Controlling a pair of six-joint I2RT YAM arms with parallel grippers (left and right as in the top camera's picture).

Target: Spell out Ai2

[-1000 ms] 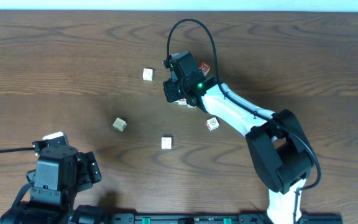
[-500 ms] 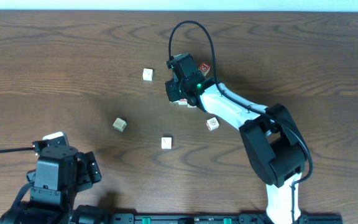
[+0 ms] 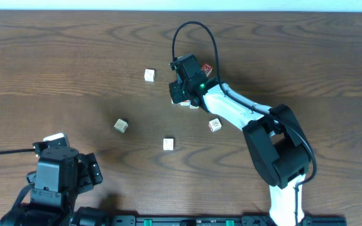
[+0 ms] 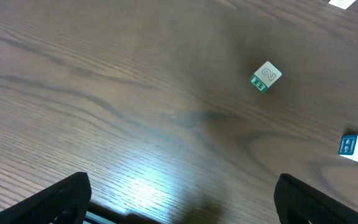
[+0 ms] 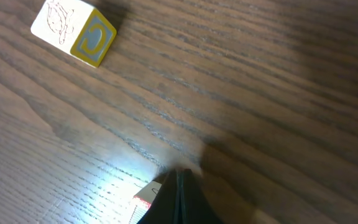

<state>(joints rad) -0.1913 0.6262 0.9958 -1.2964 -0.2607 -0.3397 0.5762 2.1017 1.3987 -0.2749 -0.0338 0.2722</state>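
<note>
My right gripper (image 5: 179, 180) is shut with nothing between its fingers, tip down at the table. A red-framed cube (image 5: 144, 200) lies against its left side, its letter hidden. From overhead this gripper (image 3: 182, 94) stands over that cube (image 3: 188, 103). Another red-marked cube (image 3: 207, 69) lies just behind the wrist, and a third (image 3: 214, 125) sits to the right under the arm. A cube with a 2 on top (image 4: 265, 76) lies alone at the left (image 3: 121, 125). My left gripper (image 4: 182, 204) is open and holds nothing, far from all cubes.
A pale cube with a yellow-framed letter (image 5: 73, 32) lies left of the right gripper, also seen overhead as a pale cube (image 3: 149, 75). A blue-sided cube (image 4: 357, 148) sits nearer the front (image 3: 168, 144). The left arm base (image 3: 55, 179) is at the front left.
The right arm has shifted slightly to the right, its elbow drawn in. The cubes and the left arm have not moved.
</note>
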